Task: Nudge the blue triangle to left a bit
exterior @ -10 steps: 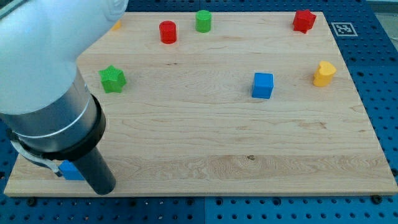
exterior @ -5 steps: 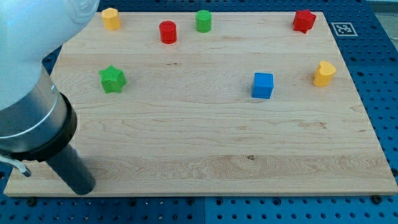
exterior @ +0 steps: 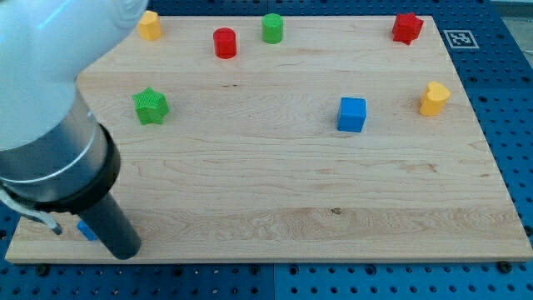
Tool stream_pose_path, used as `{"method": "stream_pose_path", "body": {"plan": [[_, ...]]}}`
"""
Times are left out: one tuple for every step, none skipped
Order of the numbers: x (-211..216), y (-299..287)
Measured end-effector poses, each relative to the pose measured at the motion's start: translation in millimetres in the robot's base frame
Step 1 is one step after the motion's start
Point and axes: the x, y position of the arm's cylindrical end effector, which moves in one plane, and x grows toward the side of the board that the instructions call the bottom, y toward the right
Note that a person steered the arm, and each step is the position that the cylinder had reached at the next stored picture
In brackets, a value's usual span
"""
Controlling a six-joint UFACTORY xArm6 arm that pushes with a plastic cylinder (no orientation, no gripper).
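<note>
**Triangle just left of tip, bottom-left corner**

Blue triangle (exterior: pixel 85 230) is mostly hidden behind the rod, a sliver seen at the surface (exterior: pixel 275 192) bottom-left corner. My tip (exterior: pixel 125 252) sits just right of it, contact unclear. End effector is a plain rod, nothing clamped. A leftward push looks lined up; left edge is near.

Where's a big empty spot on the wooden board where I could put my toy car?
The biggest bare patch is the lower middle and right, below the blue cube and yellow block. The middle, between the green star and the blue cube, is free too. The bottom-left corner is crowded: my arm covers it, beside a blue block.
</note>
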Motion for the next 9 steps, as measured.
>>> {"method": "stream_pose_path", "body": {"plan": [[-5, 5], [-7, 5], [-7, 0], [-10, -9], [-17, -11], [-21, -12], [-21, -12], [-21, -14], [-21, -16]]}}
